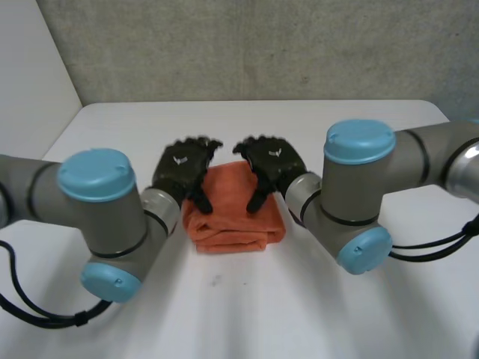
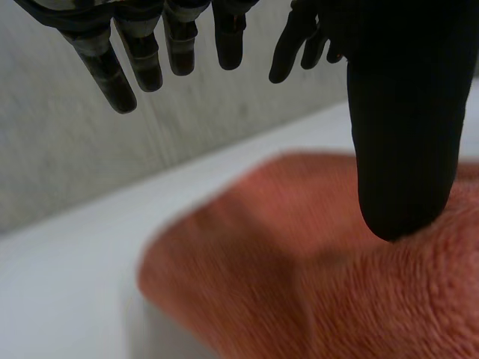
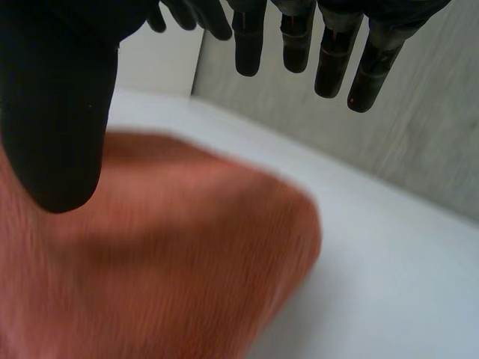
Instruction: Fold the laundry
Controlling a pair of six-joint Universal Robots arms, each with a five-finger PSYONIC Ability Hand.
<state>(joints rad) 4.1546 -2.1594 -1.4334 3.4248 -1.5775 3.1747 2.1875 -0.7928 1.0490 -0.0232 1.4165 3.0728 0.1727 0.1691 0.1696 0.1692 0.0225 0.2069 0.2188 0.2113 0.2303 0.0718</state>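
An orange towel (image 1: 233, 213) lies folded into a small thick rectangle on the white table (image 1: 247, 307), between my two arms. My left hand (image 1: 182, 171) hovers over the towel's left far part, fingers straight and spread, thumb pointing down at the cloth. My right hand (image 1: 273, 165) mirrors it over the right far part, also open. In the left wrist view the towel (image 2: 314, 262) lies under the thumb (image 2: 404, 134), nothing gripped. In the right wrist view the towel (image 3: 165, 254) lies below the open fingers (image 3: 299, 45) and thumb (image 3: 56, 112).
A grey wall (image 1: 247, 45) rises behind the table's far edge. White table surface spreads in front of the towel and to both sides, beyond my arms.
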